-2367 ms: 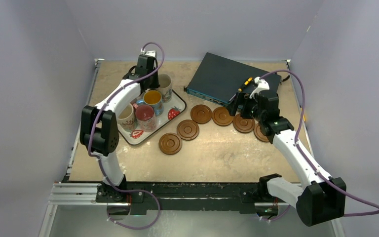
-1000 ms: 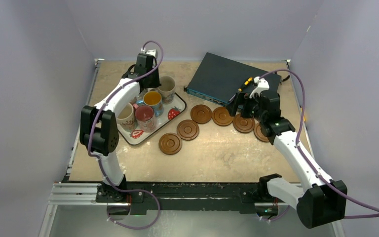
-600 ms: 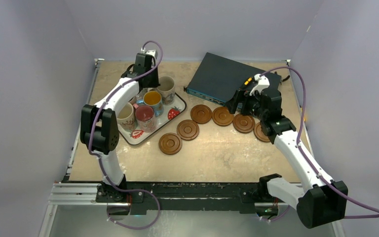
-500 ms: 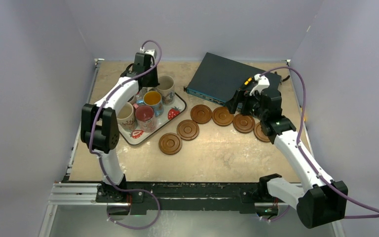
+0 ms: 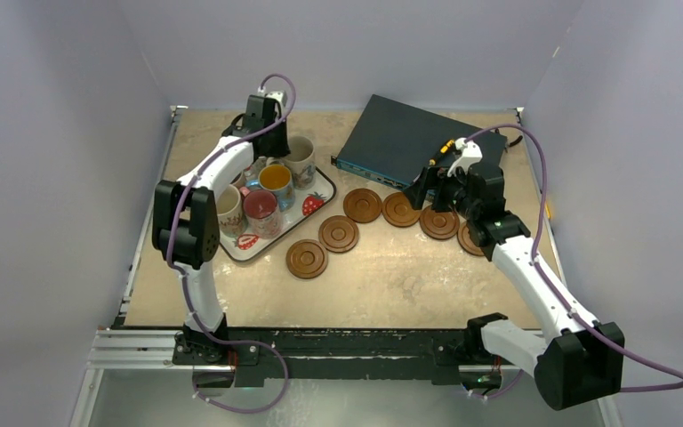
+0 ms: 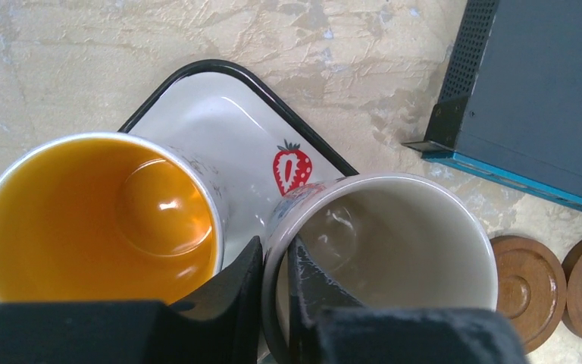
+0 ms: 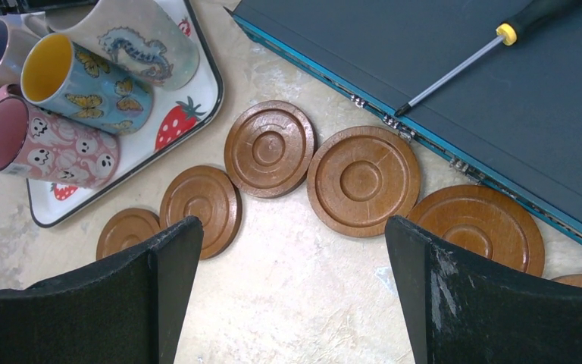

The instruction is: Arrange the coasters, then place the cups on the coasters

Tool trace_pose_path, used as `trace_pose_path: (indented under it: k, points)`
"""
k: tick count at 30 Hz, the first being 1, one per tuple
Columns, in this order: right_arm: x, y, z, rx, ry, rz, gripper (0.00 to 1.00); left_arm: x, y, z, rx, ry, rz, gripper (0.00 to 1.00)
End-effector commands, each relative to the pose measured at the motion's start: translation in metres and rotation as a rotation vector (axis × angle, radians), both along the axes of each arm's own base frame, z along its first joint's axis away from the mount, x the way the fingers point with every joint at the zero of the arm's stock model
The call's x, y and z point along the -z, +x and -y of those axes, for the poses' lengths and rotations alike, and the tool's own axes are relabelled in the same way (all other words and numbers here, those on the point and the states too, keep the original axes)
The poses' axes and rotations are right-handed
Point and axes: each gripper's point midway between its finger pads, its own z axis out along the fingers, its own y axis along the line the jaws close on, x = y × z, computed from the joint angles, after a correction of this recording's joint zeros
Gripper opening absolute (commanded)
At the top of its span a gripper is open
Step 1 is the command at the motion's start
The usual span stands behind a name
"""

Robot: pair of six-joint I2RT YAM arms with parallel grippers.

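Note:
Several brown coasters (image 5: 339, 234) curve across the table from near the tray to the right. In the right wrist view one coaster (image 7: 362, 180) lies just ahead. Several cups stand on the strawberry tray (image 5: 316, 206). My left gripper (image 6: 274, 246) is shut on the cream cup (image 6: 394, 243), one finger inside the rim and one outside. That cream cup (image 5: 301, 153) stands upright at the tray's back corner. Beside it is an orange-lined cup (image 6: 98, 220). My right gripper (image 7: 292, 227) hangs open over bare table near the coasters, holding nothing.
A dark blue box (image 5: 409, 138) lies at the back, close behind the coasters, with a screwdriver (image 7: 462, 64) on top. A pink ghost-print cup (image 7: 53, 148) and a butterfly cup (image 7: 83, 80) crowd the tray. Enclosure walls stand close on both sides.
My left arm's elbow has swung slightly right while its gripper stays at the cream cup. The right gripper rose a little toward the box, then came back down over the coasters.

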Motion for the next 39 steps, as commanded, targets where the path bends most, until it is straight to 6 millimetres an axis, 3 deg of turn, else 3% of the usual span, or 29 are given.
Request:
trace_pose_path:
  k: [1, 2, 6, 16, 20, 26, 32, 37, 39]
  points:
    - [-0.005, 0.002, -0.006, -0.023, 0.015, 0.029, 0.93, -0.004, 0.009, 0.008, 0.031, -0.014, 0.027, 0.05]
    - [-0.005, 0.001, -0.005, -0.023, 0.015, 0.028, 0.93, -0.003, 0.009, 0.008, 0.032, -0.013, 0.025, 0.0]
    - [-0.006, 0.001, -0.004, -0.014, 0.014, 0.031, 0.93, -0.01, 0.009, 0.009, 0.025, -0.028, 0.037, 0.0]
    - [-0.021, -0.001, 0.006, 0.04, 0.004, 0.068, 0.93, -0.081, 0.004, 0.013, -0.012, -0.133, 0.209, 0.0]
    - [-0.025, -0.002, 0.008, 0.051, 0.004, 0.078, 0.93, -0.099, 0.002, 0.009, -0.034, -0.146, 0.256, 0.0]
    - [-0.027, -0.004, 0.013, 0.069, -0.007, 0.082, 0.93, -0.108, 0.001, 0.006, -0.044, -0.142, 0.28, 0.0]
    - [-0.027, -0.005, 0.014, 0.069, -0.016, 0.082, 0.94, -0.13, 0.0, 0.012, -0.025, -0.169, 0.318, 0.0]
    - [-0.026, -0.008, 0.015, 0.068, -0.027, 0.08, 0.94, -0.117, 0.001, -0.003, -0.059, -0.091, 0.278, 0.0]
    - [-0.024, -0.01, 0.017, 0.073, -0.032, 0.077, 0.94, -0.107, 0.002, -0.014, -0.093, -0.053, 0.238, 0.13]
